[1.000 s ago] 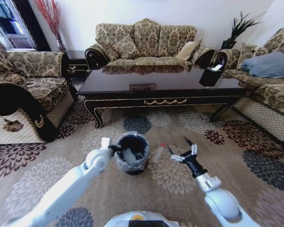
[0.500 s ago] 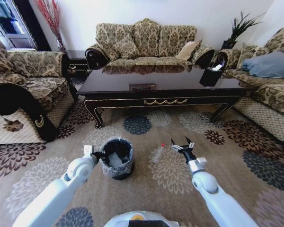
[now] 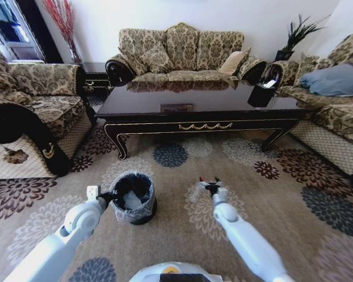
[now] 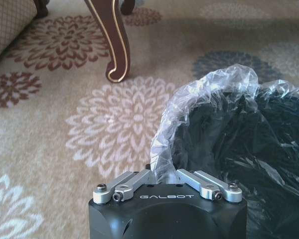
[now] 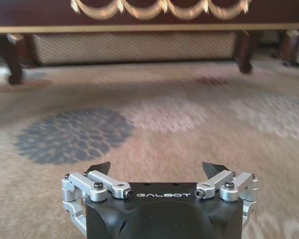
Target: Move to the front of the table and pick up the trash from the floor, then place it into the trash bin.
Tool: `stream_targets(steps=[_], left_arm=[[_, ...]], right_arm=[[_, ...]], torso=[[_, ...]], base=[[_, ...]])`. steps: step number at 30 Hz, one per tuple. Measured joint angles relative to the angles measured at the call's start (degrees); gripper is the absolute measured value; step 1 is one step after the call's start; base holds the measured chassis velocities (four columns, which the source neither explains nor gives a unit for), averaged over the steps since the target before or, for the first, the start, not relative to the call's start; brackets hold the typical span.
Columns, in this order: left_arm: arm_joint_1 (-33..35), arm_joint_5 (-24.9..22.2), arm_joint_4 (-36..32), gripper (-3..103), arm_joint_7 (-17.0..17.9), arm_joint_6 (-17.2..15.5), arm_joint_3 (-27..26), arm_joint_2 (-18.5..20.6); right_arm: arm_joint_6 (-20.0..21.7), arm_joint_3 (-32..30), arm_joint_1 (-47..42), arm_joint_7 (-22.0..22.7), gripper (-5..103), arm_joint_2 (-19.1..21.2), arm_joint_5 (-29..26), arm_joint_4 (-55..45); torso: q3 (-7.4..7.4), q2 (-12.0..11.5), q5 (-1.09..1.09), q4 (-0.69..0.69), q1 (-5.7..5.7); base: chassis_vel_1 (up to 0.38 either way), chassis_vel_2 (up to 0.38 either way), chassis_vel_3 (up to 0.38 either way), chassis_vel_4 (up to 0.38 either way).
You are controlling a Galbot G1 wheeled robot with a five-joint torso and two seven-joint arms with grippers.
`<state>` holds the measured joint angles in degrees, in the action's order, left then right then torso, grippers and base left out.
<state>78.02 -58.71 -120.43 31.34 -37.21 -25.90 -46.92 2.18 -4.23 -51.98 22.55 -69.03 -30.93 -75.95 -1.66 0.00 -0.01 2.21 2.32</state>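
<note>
At lower left of the head view, the left gripper (image 3: 109, 195) is pinching the liner-covered rim of the trash bin (image 3: 133, 198), its fingers pressed together on the plastic in the left wrist view. The bin is sitting on the floor (image 3: 176, 235) in front of the table (image 3: 200, 111). Just right of centre, the right gripper (image 3: 209, 184) is hovering over the whitish trash (image 3: 195, 191) on the carpet, its fingers spread apart.
</note>
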Motion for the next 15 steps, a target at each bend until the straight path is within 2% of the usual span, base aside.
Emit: stream_targets(steps=[3,5,6,10,15], left_arm=[[1.55,0.99,-0.03,4,-0.51,0.09,-1.06,-0.43],[1.86,1.21,-0.03,4,-0.7,0.15,-1.27,-0.55],[1.86,1.21,-0.03,4,-0.7,0.15,-1.27,-0.55],[1.48,1.28,0.13,4,-0.7,0.16,-1.13,-0.58],[1.06,0.36,0.01,4,-0.68,0.19,-0.71,-0.24]], right_arm=[[4.01,0.63,2.94,5.89,100,-2.54,-3.36,2.05],[6.11,1.02,4.56,8.75,100,-3.44,-4.55,3.08],[6.11,1.02,4.56,8.75,100,-3.44,-4.55,3.08],[10.56,2.14,7.07,14.9,100,-5.42,-6.75,5.23],[12.38,2.32,9.03,18.05,100,-7.79,-8.06,8.51]], torso=[[0.0,0.0,-0.01,0.02,0.0],[0.0,0.0,-0.01,0.03,0.0],[0.0,0.0,-0.01,0.03,0.0],[0.0,0.0,-0.01,0.03,0.0],[0.0,0.0,0.0,0.03,0.0]], base=[[0.0,0.0,0.0,0.0],[0.0,0.0,0.0,0.0],[0.0,0.0,0.0,0.0],[0.0,0.0,0.0,0.0],[0.0,0.0,0.0,0.0]])
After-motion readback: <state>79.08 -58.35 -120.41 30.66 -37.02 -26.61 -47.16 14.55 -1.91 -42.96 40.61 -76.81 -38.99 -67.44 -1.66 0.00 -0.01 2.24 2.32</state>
